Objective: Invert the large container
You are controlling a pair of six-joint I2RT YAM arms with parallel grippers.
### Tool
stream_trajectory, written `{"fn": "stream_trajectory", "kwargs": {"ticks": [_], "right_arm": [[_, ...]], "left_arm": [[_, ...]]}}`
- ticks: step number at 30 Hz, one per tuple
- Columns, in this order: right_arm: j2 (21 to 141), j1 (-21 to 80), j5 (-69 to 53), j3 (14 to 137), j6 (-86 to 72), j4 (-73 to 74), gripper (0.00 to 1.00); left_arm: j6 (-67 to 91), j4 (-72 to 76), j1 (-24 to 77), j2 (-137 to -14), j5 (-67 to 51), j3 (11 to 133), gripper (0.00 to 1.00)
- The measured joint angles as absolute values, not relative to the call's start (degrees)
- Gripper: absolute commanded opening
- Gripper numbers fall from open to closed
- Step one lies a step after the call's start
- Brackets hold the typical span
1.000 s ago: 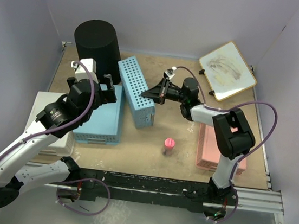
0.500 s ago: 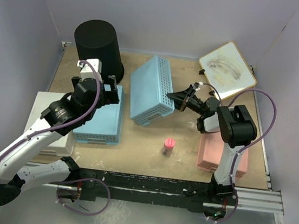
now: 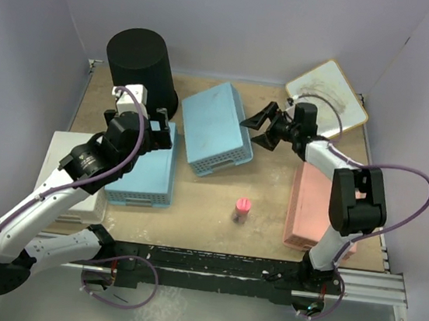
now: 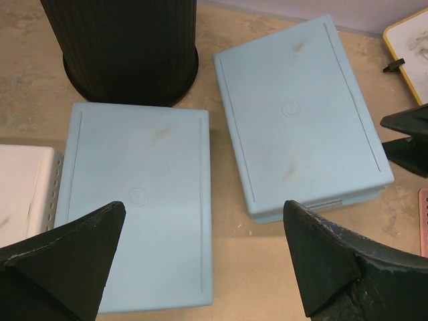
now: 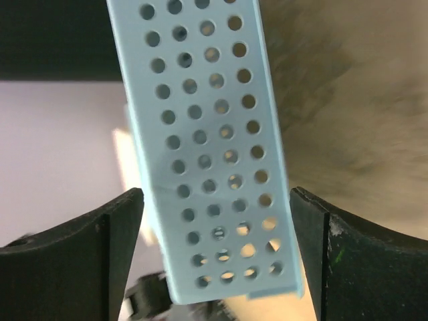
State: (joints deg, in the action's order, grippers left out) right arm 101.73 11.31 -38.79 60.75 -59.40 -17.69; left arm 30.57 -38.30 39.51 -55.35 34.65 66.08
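Observation:
The large container (image 3: 137, 61) is the middle blue basket. A black ribbed bucket stands at the back left; in the left wrist view the bucket has its wider, lipped end on the table. My left gripper (image 3: 158, 128) hangs open just in front of it, above another blue basket (image 4: 137, 207), and the left gripper (image 4: 204, 214) has nothing between its fingers. My right gripper (image 3: 255, 132) is open at the right edge of the large container. In the right wrist view that basket's perforated wall (image 5: 207, 134) lies between the spread jaws of the right gripper (image 5: 215, 200), untouched.
Both blue baskets lie bottom up. A white basket (image 3: 72, 174) sits at the left edge, a pink basket (image 3: 314, 208) at the right. A small red object (image 3: 242, 208) stands near the front middle. A whiteboard (image 3: 326, 100) leans at the back right.
The middle blue basket has tipped from its side to lie bottom up. My right gripper opened, let go of it and drew back to the right. The left arm barely moved.

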Motion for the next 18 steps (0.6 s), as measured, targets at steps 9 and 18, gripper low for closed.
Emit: {"fn": "stream_trajectory", "kwargs": {"ticks": [9,18], "right_arm": [[97.6,11.3,-9.3,74.6,-38.0,18.3,1.00],[83.1,11.3,14.3,76.3,-28.4,27.7,1.00]], "left_arm": [[30.4,-37.1,39.5,-56.8,34.9,65.8,0.99],[32.0,-37.1,39.5,-59.5,40.7,65.7,0.99]]}}
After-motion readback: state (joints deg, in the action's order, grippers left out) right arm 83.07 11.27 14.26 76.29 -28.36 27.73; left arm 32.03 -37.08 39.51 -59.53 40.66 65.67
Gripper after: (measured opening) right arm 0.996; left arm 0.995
